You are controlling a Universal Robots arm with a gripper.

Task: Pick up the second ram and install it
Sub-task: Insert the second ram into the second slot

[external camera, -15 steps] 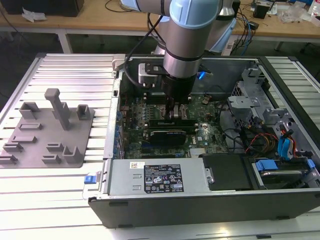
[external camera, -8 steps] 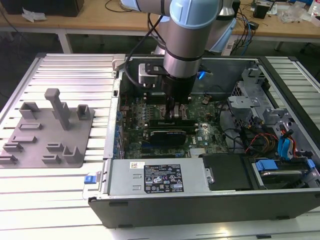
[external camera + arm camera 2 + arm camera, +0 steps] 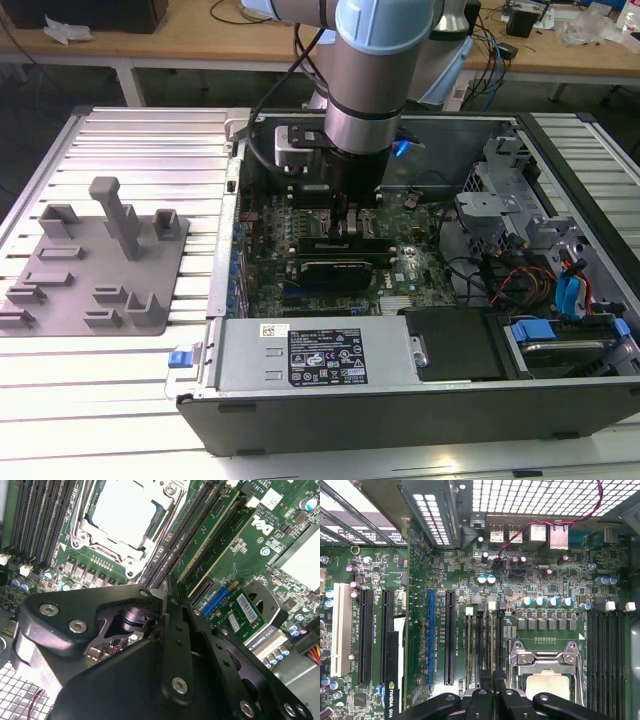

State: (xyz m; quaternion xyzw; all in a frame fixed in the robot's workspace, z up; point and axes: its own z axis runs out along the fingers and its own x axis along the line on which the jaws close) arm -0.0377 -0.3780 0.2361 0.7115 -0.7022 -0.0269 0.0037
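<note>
My gripper (image 3: 345, 228) reaches down inside the open computer case, over the motherboard's memory slots beside the processor socket. In both wrist views its black fingers (image 3: 176, 630) stand close together at the tip (image 3: 493, 687). They are shut on the top edge of the second ram (image 3: 491, 645), a thin green stick standing upright in a slot (image 3: 206, 534). A second green stick (image 3: 469, 645) stands in a slot two rows over. I cannot tell how deep the held stick sits in its slot.
The grey holder tray (image 3: 95, 265) with upright posts lies on the slatted table at the exterior view's left, with no stick in it. Around the gripper are the processor socket (image 3: 545, 675), a black graphics card (image 3: 335, 268), the power supply (image 3: 310, 355), a drive cage (image 3: 500, 200) and cables (image 3: 520, 280).
</note>
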